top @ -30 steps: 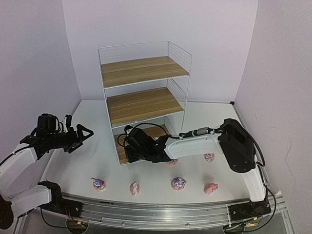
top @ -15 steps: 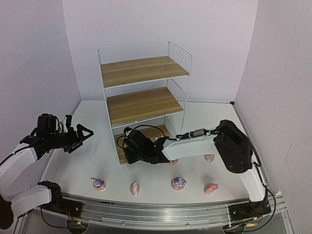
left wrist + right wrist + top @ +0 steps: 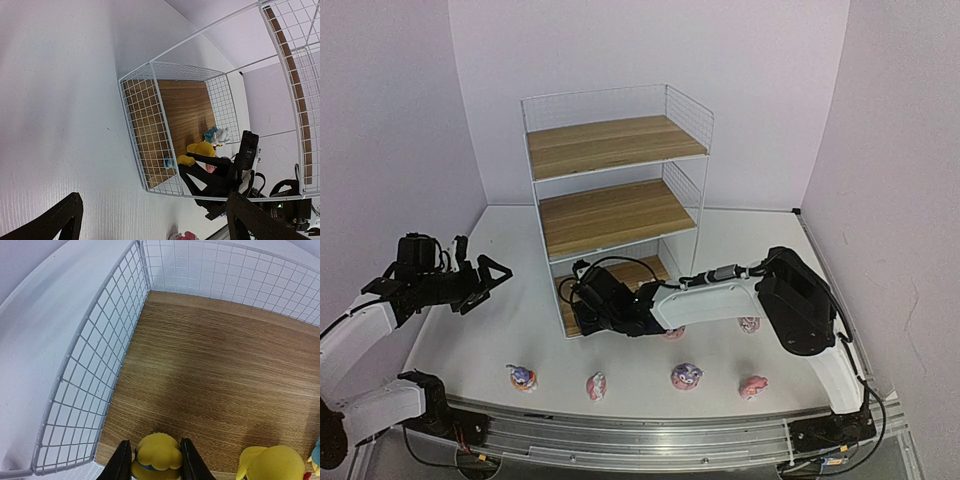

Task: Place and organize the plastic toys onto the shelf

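Observation:
The shelf (image 3: 610, 215) stands mid-table, with a white wire frame and three wood boards. My right gripper (image 3: 582, 300) reaches into its bottom tier and is opening around a small yellow toy (image 3: 157, 455), which is at the board's front left corner by the wire side wall (image 3: 95, 390). A second yellow toy (image 3: 272, 462) stands just to its right. The left wrist view shows both yellow toys (image 3: 202, 148) and a white-and-teal one (image 3: 217, 135) on the bottom board. My left gripper (image 3: 480, 280) is open and empty, held above the table left of the shelf.
Loose toys stand on the table near the front: a purple bunny (image 3: 522, 376), a pink figure (image 3: 596, 385), another bunny (image 3: 686, 376), a pink figure (image 3: 753, 386). Two more (image 3: 748, 323) sit by the right arm. The upper two shelf boards are bare.
My right gripper has pushed slightly left and deeper into the bottom tier with the yellow toy. The left arm has not moved.

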Robot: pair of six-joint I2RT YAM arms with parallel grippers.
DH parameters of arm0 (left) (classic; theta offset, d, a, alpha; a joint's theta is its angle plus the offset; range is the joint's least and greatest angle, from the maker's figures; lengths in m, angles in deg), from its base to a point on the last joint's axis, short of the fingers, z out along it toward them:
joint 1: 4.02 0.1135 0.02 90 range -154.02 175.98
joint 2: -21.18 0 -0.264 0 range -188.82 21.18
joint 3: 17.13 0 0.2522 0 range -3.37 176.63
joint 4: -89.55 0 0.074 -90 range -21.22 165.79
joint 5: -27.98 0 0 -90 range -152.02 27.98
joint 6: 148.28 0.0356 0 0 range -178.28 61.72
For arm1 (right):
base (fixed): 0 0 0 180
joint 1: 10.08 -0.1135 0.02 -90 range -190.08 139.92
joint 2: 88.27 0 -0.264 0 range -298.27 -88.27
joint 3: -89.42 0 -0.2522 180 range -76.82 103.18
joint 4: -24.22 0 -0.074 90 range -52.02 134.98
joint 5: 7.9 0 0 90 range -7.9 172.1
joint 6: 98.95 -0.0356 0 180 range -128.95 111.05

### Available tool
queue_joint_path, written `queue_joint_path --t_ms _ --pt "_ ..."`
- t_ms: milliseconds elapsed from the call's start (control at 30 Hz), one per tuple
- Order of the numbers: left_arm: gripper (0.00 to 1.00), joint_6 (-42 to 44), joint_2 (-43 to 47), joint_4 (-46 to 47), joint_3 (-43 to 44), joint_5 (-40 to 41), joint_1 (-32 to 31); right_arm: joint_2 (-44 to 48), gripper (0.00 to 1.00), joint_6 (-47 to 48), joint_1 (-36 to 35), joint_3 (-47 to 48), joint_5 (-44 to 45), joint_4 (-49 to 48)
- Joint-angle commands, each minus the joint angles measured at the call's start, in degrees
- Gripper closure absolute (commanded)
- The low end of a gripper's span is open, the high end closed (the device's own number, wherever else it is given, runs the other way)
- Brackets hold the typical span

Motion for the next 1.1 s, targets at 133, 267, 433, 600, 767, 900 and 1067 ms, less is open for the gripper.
queue_joint_path --t_ms 133,267,433,600,767,900,1067 --pt "0.0 1.11 -0.22 1.95 -0.26 -1.13 -0.29 -0.49 0.6 -1.17 0.3 1.33 0.51 -1.03" --pt "0.0 1.08 -0.07 1.89 -0.29 -1.27 -0.28 0.03 0.51 -1.43 0.3 0.92 0.65 -1.03" --pt "0.0 1.12 0.09 1.85 -0.29 -1.29 -0.25 0.9 0.48 -1.64 0.3 0.21 1.03 -1.04" --pt "0.0 1.13 0.24 1.85 -0.21 -1.34 -0.27 1.52 0.46 -1.67 0.27 -0.18 0.8 -1.15" --pt "0.0 1.13 0.3 1.88 -0.29 -1.34 -0.28 3.16 0.43 -1.95 0.22 -1.38 -0.38 -1.26" --pt "0.0 1.1 0.5 1.77 -0.29 -1.42 -0.28 5.25 0.39 -2.1 0.18 -3.06 -0.97 -1.53" --pt "0.0 0.97 1.26 1.0 0.3 -1.1 -0.29 9.13 0.33 -1.89 -0.52 -5.72 -1.16 -1.6"
